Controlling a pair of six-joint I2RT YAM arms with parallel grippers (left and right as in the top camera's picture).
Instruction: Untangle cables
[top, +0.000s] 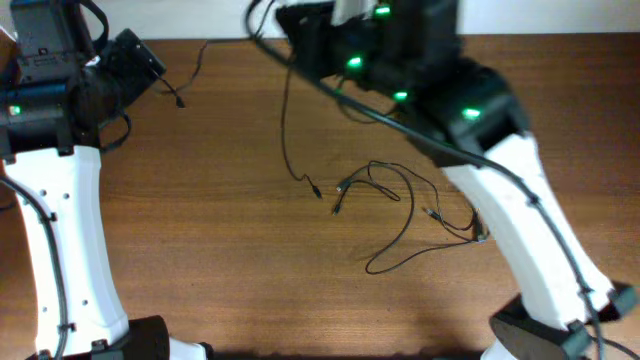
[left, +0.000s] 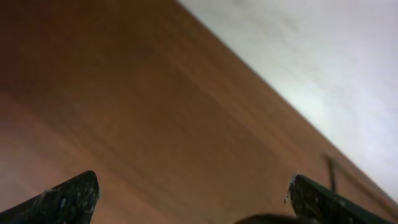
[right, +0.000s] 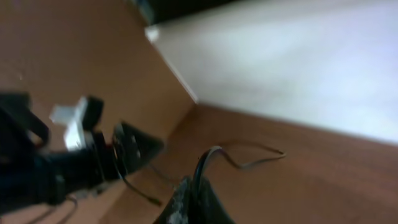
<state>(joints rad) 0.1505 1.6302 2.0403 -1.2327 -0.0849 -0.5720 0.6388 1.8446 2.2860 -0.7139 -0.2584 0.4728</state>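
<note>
At the left wrist, I read the left gripper (left: 193, 180) spread wide above the worktop (left: 155, 112). The right gripper (right: 189, 190) is pressed together, pinching one of the cables (top: 284, 120); another lies looped near the worktop's centre.

The right arm (top: 530, 220) covers part of the tangled cables (top: 385, 188).

Robot lab, prob.: wood table (top: 220, 250) w/ two mounted arms (top: 60, 230).
</note>
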